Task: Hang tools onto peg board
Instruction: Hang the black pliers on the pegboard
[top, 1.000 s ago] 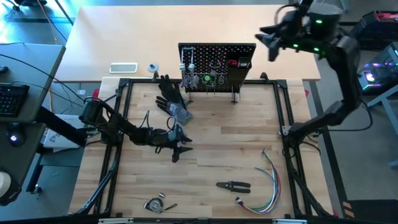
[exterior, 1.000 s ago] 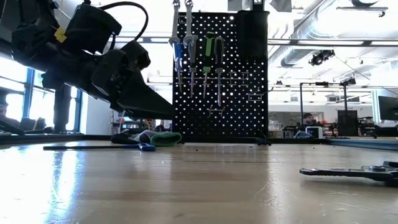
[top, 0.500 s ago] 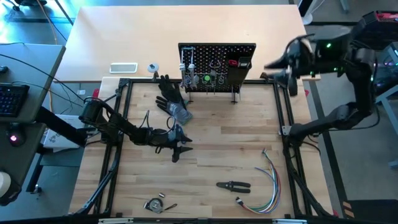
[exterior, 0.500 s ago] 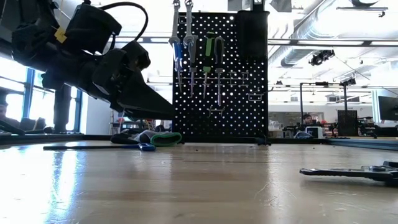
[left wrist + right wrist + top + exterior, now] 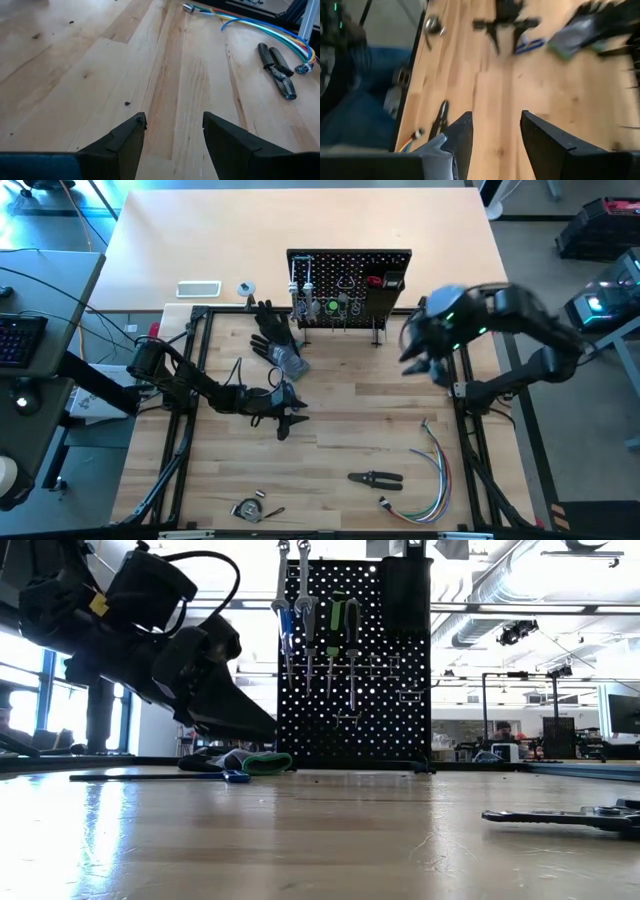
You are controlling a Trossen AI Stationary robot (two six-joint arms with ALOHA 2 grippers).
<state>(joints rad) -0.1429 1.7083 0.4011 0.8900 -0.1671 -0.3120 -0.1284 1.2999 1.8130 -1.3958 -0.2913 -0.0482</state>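
Wooden table top (image 5: 340,420) inside a black frame, open workshop w/ desks beyond. Nearest edge: tape measure (image 5: 248,508), one pair of black pliers (image 5: 376,478) lying flat, one bundle of coloured wires (image 5: 432,465) just beside them. Mid-table: left gripper (image 5: 285,412) low over bare wood, fingers (image 5: 125,142) apart, nothing between. Blue-handled tool (image 5: 235,777) lying flat just beyond it, by the black glove (image 5: 272,330). Right side: right gripper (image 5: 420,355) up in the air between board and table edge, fingers (image 5: 457,137) apart, empty. Far end: peg board (image 5: 349,285) upright on legs, black bin (image 5: 405,590) at one side; abt four tools (image 5: 312,625) hung in a row, incl. two silver wrenches and one green-handled piece; exact count uncertain from here. Step in hand, as judged: fetching a loose tool, pliers the plain candidate. To do well: descend square over the handles, close across the narrow width near the middle, lift level, then present the hanging end to a free hook w/o knocking tools already up. Loose tools left: two at least, pliers and the blue-handled one.
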